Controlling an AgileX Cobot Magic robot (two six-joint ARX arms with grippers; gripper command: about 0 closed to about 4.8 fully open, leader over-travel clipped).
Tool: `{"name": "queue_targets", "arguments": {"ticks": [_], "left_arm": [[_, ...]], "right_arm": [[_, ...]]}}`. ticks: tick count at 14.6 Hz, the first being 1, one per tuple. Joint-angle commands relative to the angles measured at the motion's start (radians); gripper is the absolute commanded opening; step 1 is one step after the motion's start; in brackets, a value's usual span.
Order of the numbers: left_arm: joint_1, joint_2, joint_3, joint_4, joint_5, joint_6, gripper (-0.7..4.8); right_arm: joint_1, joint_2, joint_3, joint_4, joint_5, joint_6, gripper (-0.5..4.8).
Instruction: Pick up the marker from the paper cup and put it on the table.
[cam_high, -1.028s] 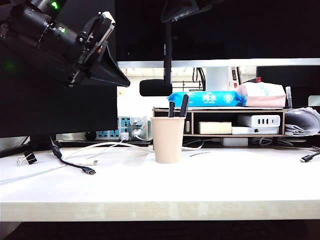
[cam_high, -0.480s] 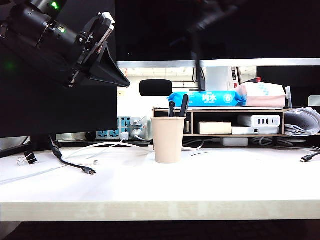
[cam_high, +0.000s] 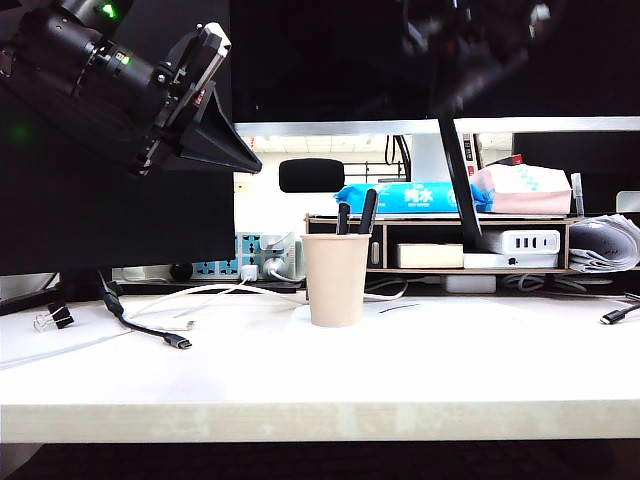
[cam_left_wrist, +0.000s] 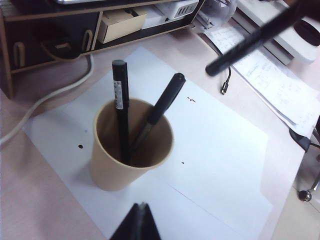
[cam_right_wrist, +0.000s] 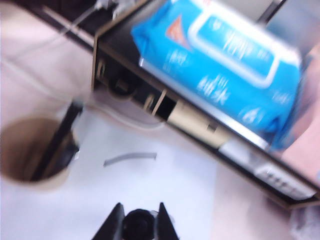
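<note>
The black marker (cam_high: 460, 185) hangs tilted in the air to the right of the paper cup (cam_high: 336, 279), well above the table (cam_high: 420, 380). My right gripper (cam_high: 452, 95), blurred at the top, is shut on its upper end. In the right wrist view the marker's round end (cam_right_wrist: 138, 225) sits between the right gripper's fingers (cam_right_wrist: 139, 222). The left wrist view shows the marker (cam_left_wrist: 252, 40) in the air beyond the cup (cam_left_wrist: 131, 150). My left gripper (cam_high: 250, 163) (cam_left_wrist: 141, 206) hovers shut and empty at the upper left of the cup.
Two slim black pens (cam_high: 368, 212) (cam_left_wrist: 120, 100) stand in the cup. Behind it is a wooden shelf (cam_high: 440, 245) with a blue wipes pack (cam_high: 415, 197). Cables (cam_high: 150, 325) and a binder clip (cam_high: 55, 317) lie at left, a plug (cam_high: 615, 315) at right.
The right gripper has swung to the right with the marker, from above the cup to the shelf side, and the marker now tilts. The left gripper has stayed still.
</note>
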Motion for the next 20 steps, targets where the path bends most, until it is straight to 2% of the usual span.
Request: {"name": "queue_targets", "arguments": {"ticks": [1, 4, 7, 10, 13, 16, 18, 20], "left_arm": [[-0.002, -0.002, 0.003, -0.002, 0.027, 0.0, -0.05], [-0.002, -0.002, 0.003, -0.013, 0.03, 0.0, -0.05], [-0.002, -0.002, 0.003, -0.024, 0.03, 0.0, -0.05], [-0.002, -0.002, 0.003, -0.027, 0.038, 0.0, -0.05], [-0.002, -0.002, 0.003, -0.028, 0.049, 0.0, -0.05], [-0.002, -0.002, 0.002, -0.028, 0.049, 0.0, -0.05], [-0.002, -0.002, 0.002, -0.028, 0.049, 0.0, -0.05], [-0.002, -0.002, 0.002, -0.028, 0.049, 0.0, -0.05]], "right_arm": [[0.002, 0.0, -0.12, 0.018, 0.052, 0.009, 0.08], [0.002, -0.001, -0.196, 0.022, 0.103, 0.012, 0.08], [0.002, 0.0, -0.2, 0.058, 0.197, 0.012, 0.08], [0.002, 0.03, -0.2, 0.093, 0.19, 0.017, 0.08], [0.002, 0.098, -0.2, 0.081, 0.166, 0.072, 0.13], [0.006, 0.127, -0.2, 0.085, 0.092, 0.117, 0.13], [0.006, 0.126, -0.199, 0.098, 0.08, 0.118, 0.14], [0.006, 0.126, -0.199, 0.098, 0.085, 0.117, 0.9]]}}
